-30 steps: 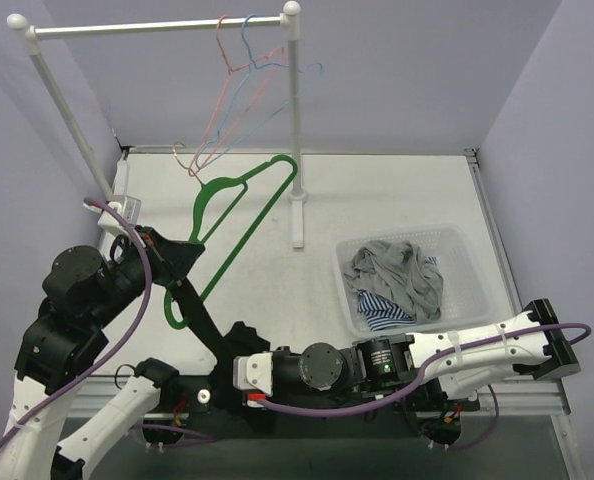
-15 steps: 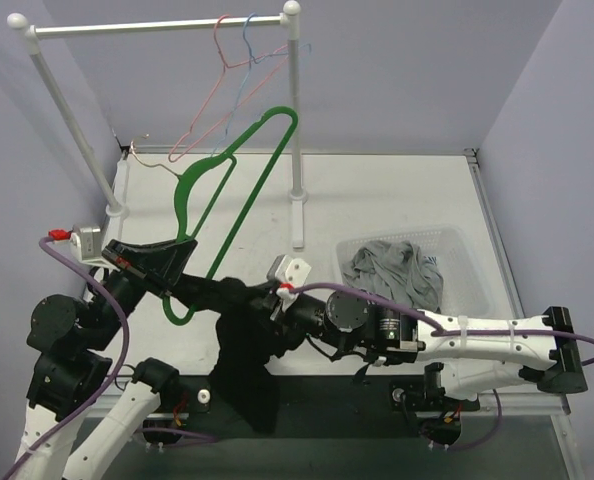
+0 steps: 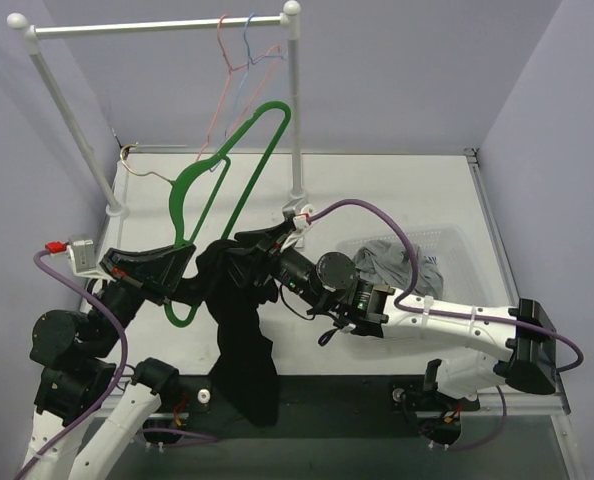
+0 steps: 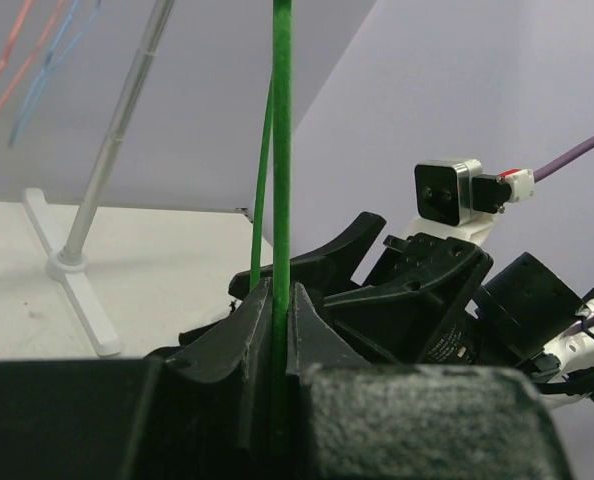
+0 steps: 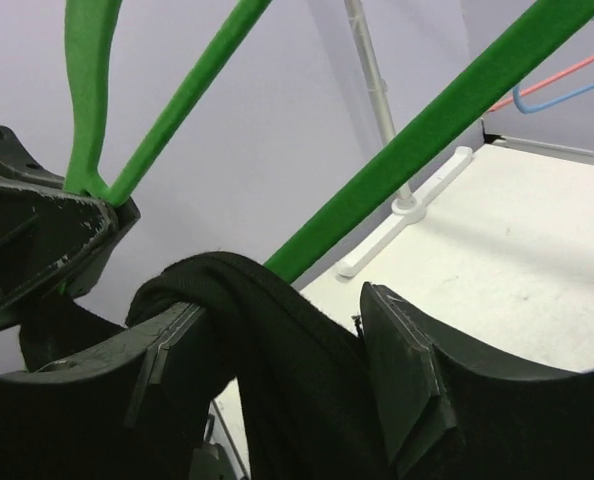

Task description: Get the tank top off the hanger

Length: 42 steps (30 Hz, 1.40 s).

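Observation:
The green hanger (image 3: 239,170) stands tilted above the table, its lower end clamped in my left gripper (image 3: 182,268), which is shut on the thin green bar (image 4: 281,150). The black tank top (image 3: 242,340) hangs in a long bunch beside the hanger's lower end. Its top fold is draped over one finger of my right gripper (image 3: 239,258). In the right wrist view that gripper (image 5: 277,305) is open, the tank top (image 5: 277,350) lies over the left finger and fills most of the gap, and the hanger's bar (image 5: 427,130) passes behind.
A white clothes rack (image 3: 157,24) stands at the back with a pink and a blue wire hanger (image 3: 235,60) on its rail. Its right post (image 3: 296,130) rises just behind the green hanger. A white basket (image 3: 477,262) of grey and striped clothes sits at the right.
The right gripper rose from the table's near edge with the tank top, reached the hanger and opened its jaws. The left gripper lifted the hanger higher, still shut on it.

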Available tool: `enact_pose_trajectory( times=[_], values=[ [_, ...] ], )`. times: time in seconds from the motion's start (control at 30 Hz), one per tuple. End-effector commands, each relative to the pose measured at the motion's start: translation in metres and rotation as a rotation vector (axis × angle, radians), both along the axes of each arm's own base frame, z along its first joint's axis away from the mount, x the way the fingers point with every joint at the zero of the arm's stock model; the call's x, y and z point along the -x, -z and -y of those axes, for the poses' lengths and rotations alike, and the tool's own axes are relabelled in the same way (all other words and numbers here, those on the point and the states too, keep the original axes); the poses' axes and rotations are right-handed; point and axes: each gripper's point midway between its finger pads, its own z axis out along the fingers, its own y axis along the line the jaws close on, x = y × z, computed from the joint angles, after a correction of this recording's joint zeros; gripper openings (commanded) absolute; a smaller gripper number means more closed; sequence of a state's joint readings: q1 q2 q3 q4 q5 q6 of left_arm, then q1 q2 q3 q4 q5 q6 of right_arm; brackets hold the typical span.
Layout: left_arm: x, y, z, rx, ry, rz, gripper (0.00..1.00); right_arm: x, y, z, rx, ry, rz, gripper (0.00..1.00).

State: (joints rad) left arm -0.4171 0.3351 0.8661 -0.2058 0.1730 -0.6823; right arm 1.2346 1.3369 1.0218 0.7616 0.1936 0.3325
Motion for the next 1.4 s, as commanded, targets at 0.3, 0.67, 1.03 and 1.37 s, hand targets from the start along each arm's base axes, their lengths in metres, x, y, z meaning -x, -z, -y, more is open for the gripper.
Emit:
enact_pose_trajectory(
  times=[0.3,0.67,1.03,1.37],
  values=[
    [0.017,-0.012,0.010,0.043,0.103,0.048,0.00,-0.005,-0.076,0.004,-0.403,-0.133,-0.013,0.42],
    [0.016,-0.008,0.013,-0.023,0.106,0.002,0.24,0.014,-0.069,-0.002,-0.415,-0.307,-0.010,0.00],
    [0.015,-0.029,0.011,-0.025,0.093,0.058,0.33,0.032,-0.052,0.000,-0.375,-0.405,-0.059,0.00],
    [0.011,-0.035,0.011,-0.051,0.079,0.051,0.00,0.033,-0.018,-0.001,-0.238,-0.402,-0.145,0.16]
  ],
)
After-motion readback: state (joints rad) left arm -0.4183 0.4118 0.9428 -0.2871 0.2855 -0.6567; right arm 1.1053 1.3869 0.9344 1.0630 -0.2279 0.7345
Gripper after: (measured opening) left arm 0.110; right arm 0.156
